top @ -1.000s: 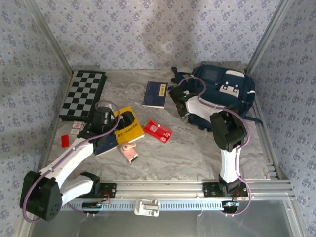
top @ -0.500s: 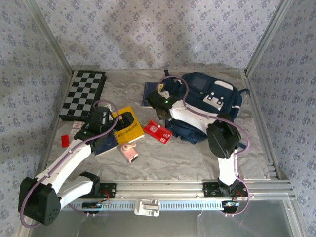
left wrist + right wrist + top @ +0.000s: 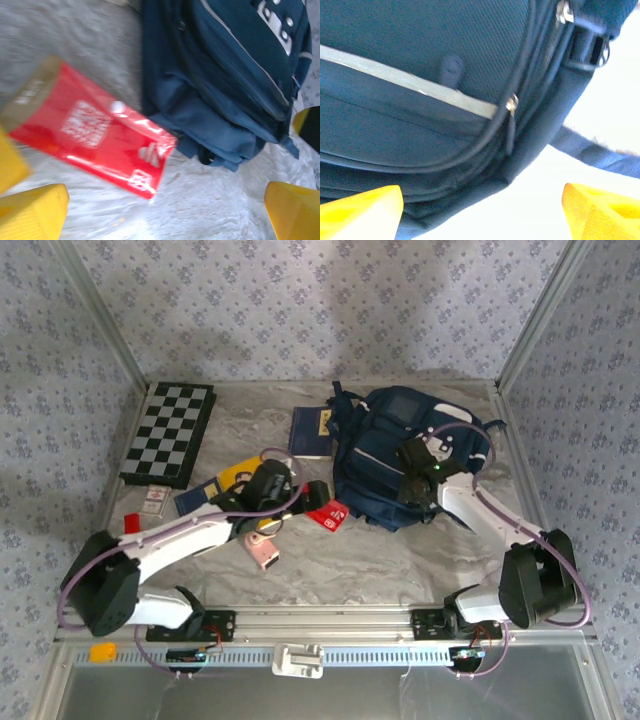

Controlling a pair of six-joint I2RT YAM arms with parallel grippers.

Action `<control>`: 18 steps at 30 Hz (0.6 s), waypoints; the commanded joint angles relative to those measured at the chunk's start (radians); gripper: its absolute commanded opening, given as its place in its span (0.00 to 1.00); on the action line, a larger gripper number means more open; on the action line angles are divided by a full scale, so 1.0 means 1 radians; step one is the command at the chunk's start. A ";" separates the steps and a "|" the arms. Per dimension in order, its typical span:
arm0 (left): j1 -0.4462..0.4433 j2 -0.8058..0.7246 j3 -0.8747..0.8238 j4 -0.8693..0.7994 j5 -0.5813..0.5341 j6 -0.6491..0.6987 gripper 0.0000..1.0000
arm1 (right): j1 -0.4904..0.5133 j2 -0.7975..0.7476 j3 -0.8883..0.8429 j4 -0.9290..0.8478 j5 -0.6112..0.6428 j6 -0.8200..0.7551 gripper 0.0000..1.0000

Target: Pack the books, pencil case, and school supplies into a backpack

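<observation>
Inspector: Grey marbled desk (image 3: 400,560), patterned walls on three sides. State of the left side?

Arm: My left fingers (image 3: 165,215) are spread wide and grasp nothing. They hang above the pencil case (image 3: 95,132), which lies flat on the desk, one corner just beside the backpack (image 3: 385,465).

Inspector: Right side?

Arm: My right fingers (image 3: 480,215) are released, tips far apart, close over the backpack's side by a zip pull and pale piping. Nothing sits between them.

Inspector: Other items?

Arm: One navy book (image 3: 312,430) lies against the backpack's far left edge. The yellow book (image 3: 238,472) and second navy book (image 3: 195,498) lie beside my left arm. The pink gadget (image 3: 262,548) lies near that arm, on its near side.
</observation>
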 commanded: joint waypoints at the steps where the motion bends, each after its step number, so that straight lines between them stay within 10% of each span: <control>1: -0.069 0.095 0.077 0.126 -0.067 -0.030 1.00 | -0.073 -0.040 -0.053 0.111 -0.127 -0.027 0.85; 10: -0.095 0.351 0.209 0.248 -0.143 -0.036 1.00 | -0.078 0.084 -0.080 0.309 -0.261 -0.062 0.86; 18: 0.078 0.292 0.133 0.268 -0.092 0.016 1.00 | 0.184 0.202 0.008 0.376 -0.203 0.121 0.85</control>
